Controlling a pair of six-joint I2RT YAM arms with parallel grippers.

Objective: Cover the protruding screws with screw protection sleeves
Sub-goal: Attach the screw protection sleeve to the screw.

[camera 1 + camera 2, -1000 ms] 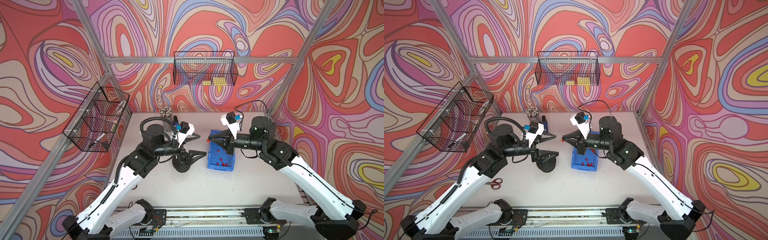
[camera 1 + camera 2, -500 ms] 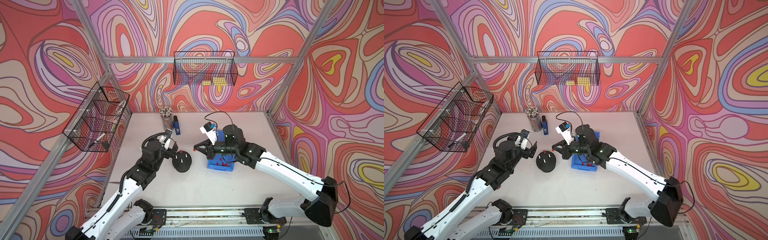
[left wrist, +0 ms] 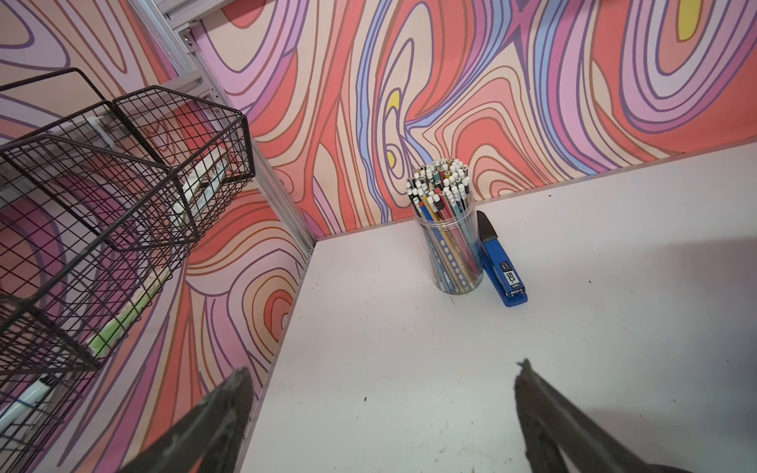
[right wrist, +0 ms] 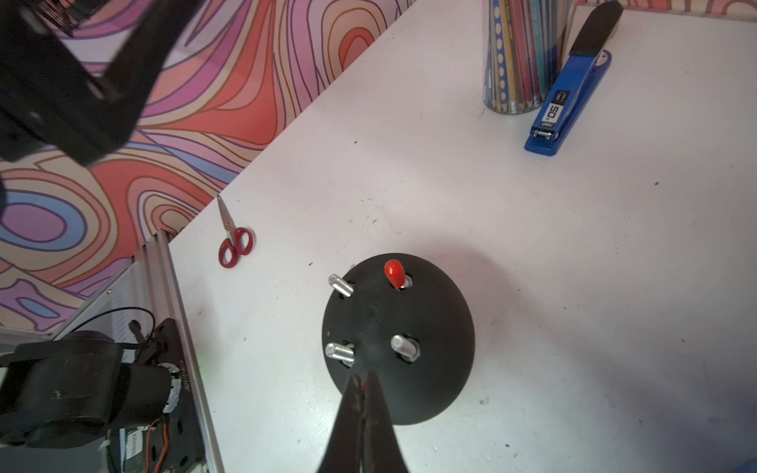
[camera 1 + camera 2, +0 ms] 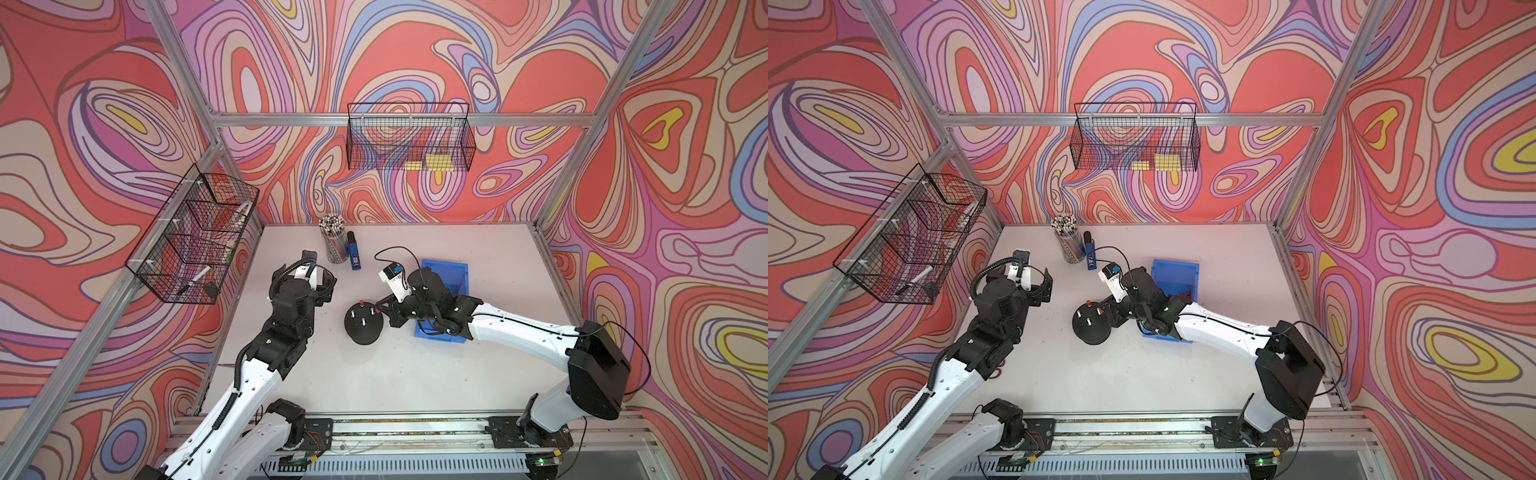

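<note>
We see the right claw (image 4: pixel 362 379) clenched on a red cap (image 4: pixel 363 383), with bare screws (image 4: pixel 403 346) just ahead of its tips. The left claw (image 3: pixel 381 389) is released and empty. Risk, we reckon: the thinly pinched cap tilts, misses its screw and drops.

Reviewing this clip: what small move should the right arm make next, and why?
Probably ease the right gripper forward and lower its pinched red sleeve onto the nearest bare screw. The jaws are shut on it at the edge of the black dome base; beside one capped screw, three stand bare.
</note>
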